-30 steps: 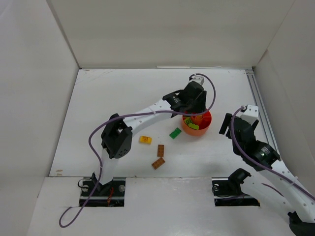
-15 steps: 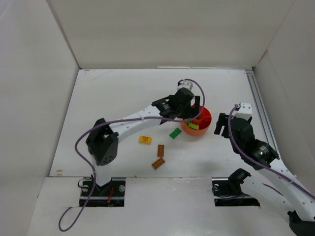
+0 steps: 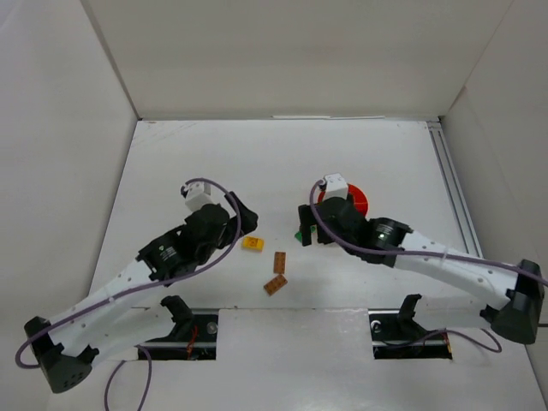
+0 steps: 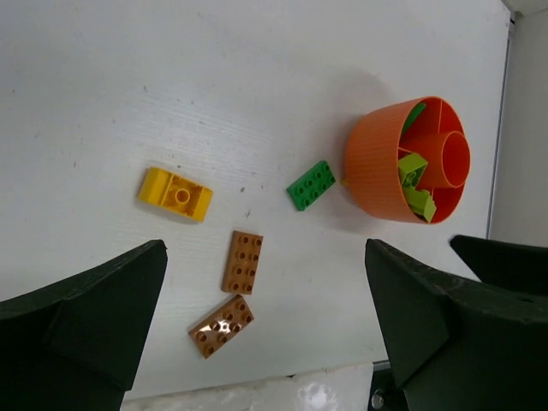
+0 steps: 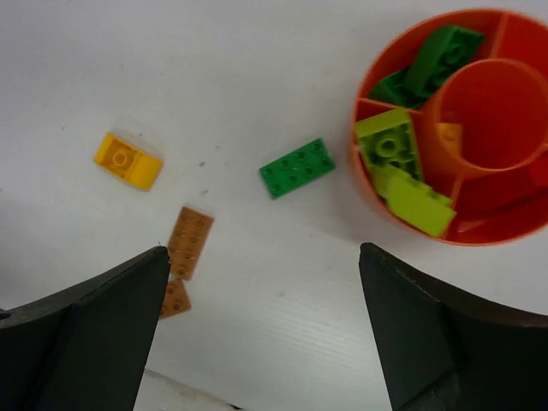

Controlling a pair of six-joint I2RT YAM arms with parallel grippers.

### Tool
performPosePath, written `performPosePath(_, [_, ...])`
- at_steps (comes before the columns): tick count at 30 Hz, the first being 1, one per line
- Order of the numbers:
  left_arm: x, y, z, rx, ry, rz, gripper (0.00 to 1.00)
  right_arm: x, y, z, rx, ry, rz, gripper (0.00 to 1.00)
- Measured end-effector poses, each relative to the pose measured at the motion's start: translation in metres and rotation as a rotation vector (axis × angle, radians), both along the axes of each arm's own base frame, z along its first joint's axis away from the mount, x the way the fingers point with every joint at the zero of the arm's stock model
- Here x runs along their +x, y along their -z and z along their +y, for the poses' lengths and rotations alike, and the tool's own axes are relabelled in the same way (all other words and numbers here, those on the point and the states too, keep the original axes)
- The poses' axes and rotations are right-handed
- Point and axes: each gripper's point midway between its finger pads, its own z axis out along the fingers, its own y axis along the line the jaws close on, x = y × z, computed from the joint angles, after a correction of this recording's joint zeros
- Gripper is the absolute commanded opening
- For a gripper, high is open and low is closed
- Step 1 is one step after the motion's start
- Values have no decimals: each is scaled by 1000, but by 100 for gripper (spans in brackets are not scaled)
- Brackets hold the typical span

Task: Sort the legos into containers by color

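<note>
The orange-red divided bowl [image 3: 355,199] stands right of centre, half hidden by my right arm. Its compartments [image 5: 497,111] hold dark green bricks [image 5: 432,64] and lime bricks [image 5: 411,184]. A green brick [image 5: 297,168] lies on the table just left of the bowl. Further left are a yellow brick [image 3: 252,243] and two brown plates [image 3: 279,262], [image 3: 275,284]. My right gripper [image 3: 306,233] hovers open over the green brick, holding nothing. My left gripper [image 3: 247,219] hangs open and empty just above and left of the yellow brick [image 4: 175,193].
White walls enclose the table on three sides. A metal rail [image 3: 449,184] runs along the right edge. The arm mounts [image 3: 180,330] sit in slots at the near edge, close to the brown plates [image 4: 242,262].
My left arm has pulled back from the bowl to the left and its gripper has opened. My right arm has swung in from the right to the green brick beside the bowl.
</note>
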Motion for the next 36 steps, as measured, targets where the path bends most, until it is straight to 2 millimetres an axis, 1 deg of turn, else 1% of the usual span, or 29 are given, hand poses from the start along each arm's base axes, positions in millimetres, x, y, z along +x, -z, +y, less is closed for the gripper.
performPosePath(1, [-5, 3, 4, -9, -5, 10, 100, 2, 6, 12, 10, 7, 26, 96])
performPosePath(3, [-13, 4, 8, -34, 1, 17, 100, 5, 30, 27, 13, 44, 94, 96])
performPosePath(6, [-22, 2, 12, -62, 15, 21, 100, 4, 68, 33, -12, 143, 200, 96])
performPosePath(8, [-26, 2, 14, -60, 16, 36, 100, 7, 83, 38, -23, 202, 243, 96])
performPosePath(10, [-30, 0, 16, -56, 24, 52, 100, 9, 90, 45, 9, 259, 271, 96])
performPosePath(11, [-32, -2, 16, -53, 29, 61, 100, 11, 91, 50, 30, 281, 280, 95])
performPosePath(14, [-36, -12, 17, -56, 44, 64, 100, 17, 96, 63, 77, 330, 297, 95])
performPosePath(18, [-40, -22, 20, -49, 58, 59, 100, 34, 107, 91, 89, 381, 324, 95])
performPosePath(20, [-40, -26, 21, -41, 64, 55, 100, 39, 116, 100, 86, 403, 335, 94])
performPosePath(23, [-40, -30, 22, -26, 75, 47, 100, 35, 129, 93, 51, 441, 358, 94])
performPosePath(28, [-38, -28, 21, 17, 97, 41, 100, 36, 134, 77, 32, 508, 362, 94])
performPosePath(33, [-33, -22, 16, 68, 124, 41, 100, 44, 145, 53, 11, 587, 370, 94])
performPosePath(36, [-29, -20, 13, 95, 141, 35, 100, 52, 148, 42, 11, 626, 370, 92])
